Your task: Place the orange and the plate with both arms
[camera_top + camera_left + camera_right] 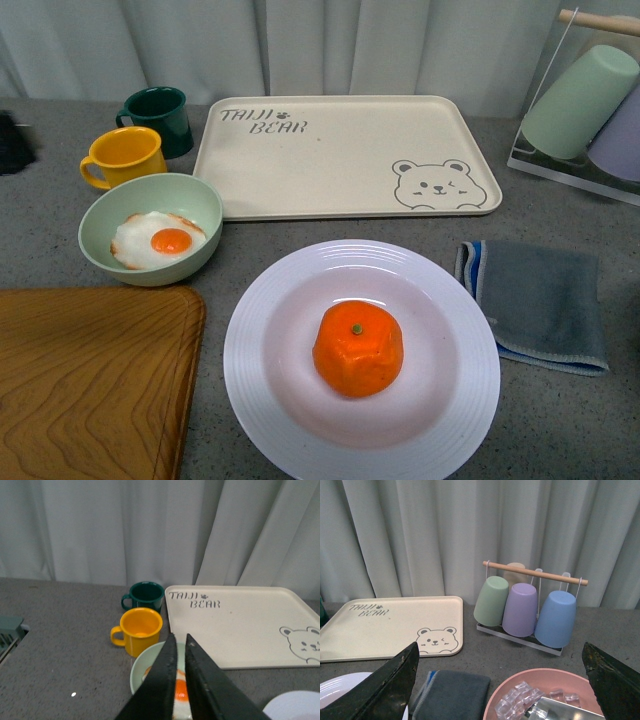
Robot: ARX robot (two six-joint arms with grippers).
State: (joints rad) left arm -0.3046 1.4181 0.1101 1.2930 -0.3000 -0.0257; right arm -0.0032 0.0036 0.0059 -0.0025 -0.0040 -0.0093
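The orange [358, 348] seated in white plate [250, 372], left gripper [180, 637] held clear of egg bowl [140, 666], jaws nearly together, empty, right gripper [500, 650] spread wide above pink bowl [496, 696].

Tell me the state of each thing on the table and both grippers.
orange, stem up, in the plate
plate, holding the orange
green bowl, holding a fried egg
yellow mug, upright
dark green mug, upright
bear tray, bare
cloth, folded
left gripper, shut, empty
right gripper, open, empty

Grey table [560, 430] — plate [248, 400], tray [330, 170], bowl [150, 272], cloth [545, 300], wooden board [90, 390].
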